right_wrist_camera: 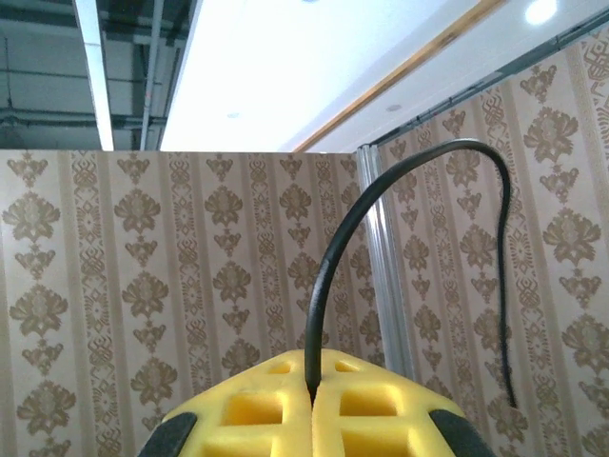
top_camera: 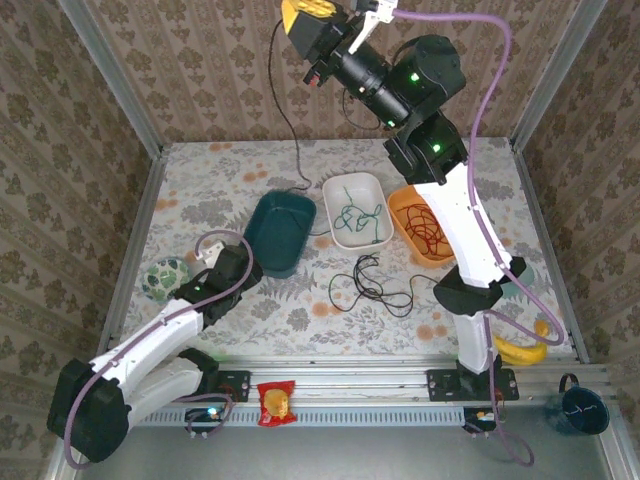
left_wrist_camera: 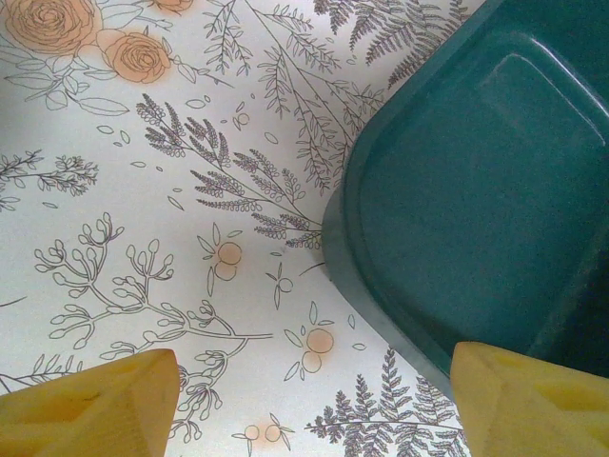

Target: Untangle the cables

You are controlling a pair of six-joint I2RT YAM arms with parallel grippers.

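Left gripper [left_wrist_camera: 314, 409]: is hovering low over the flowered table [top_camera: 200, 190], jaws standing wide apart and gripping nothing.
Teal tub [top_camera: 280, 235]: is lying at 1 o'clock of the left gripper in the wrist view, its near corner just beside the right-hand pad.
Held black cable [right_wrist_camera: 314, 324]: is rising from between the pads of the right gripper, arching over and hanging down. In the top view it is trailing toward 6 o'clock, its low end reaching the far rim of the teal tub.
Right gripper [top_camera: 308, 20]: is being held high at 12 o'clock of the top view, pads pressed together on the held black cable.
Green cable [top_camera: 358, 215]: is sitting coiled in the white tub [top_camera: 372, 180], at 6 o'clock below the right gripper and well apart from it.
Loose black cable [top_camera: 370, 285]: is lying on the table at 6 o'clock of the white tub, at 3 o'clock of the left gripper, touching neither.
Red cable [top_camera: 425, 225]: is lying bunched in the orange tub [top_camera: 398, 215], partly behind the right arm.
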